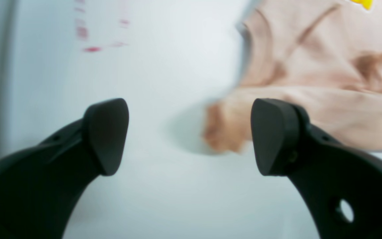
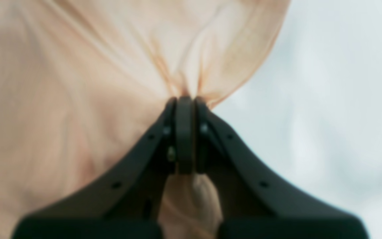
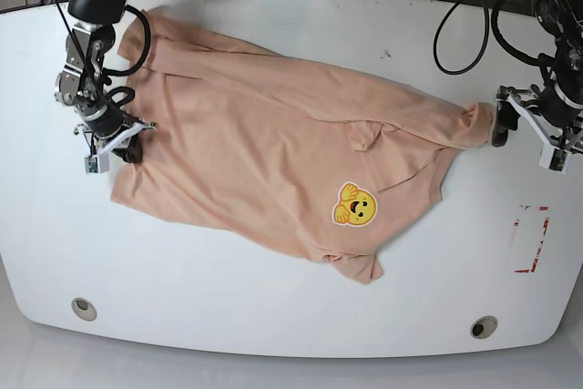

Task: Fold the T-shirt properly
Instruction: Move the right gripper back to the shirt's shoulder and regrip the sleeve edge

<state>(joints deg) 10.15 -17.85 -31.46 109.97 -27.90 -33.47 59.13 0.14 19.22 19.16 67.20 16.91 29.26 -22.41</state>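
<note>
You see no readable words, brands or numbers. Only sign: yellow smiley (image 3: 354,205) printed on shirt (image 3: 255,134), corner of it at top edge in left wrist view. Red marks (image 3: 530,240) on table (image 3: 273,298) near your left arm, too small and blurred to read.

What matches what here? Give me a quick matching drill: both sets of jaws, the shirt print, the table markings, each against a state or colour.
Column one:
1. left gripper
2. right gripper
3. emoji print on the T-shirt
4. tape marks on the table

Column two:
A. yellow
B. jaws shut on fabric
C. red
D. jaws wide apart, holding nothing

Pairs: 1-D, 2-B, 3-A, 4-C
</note>
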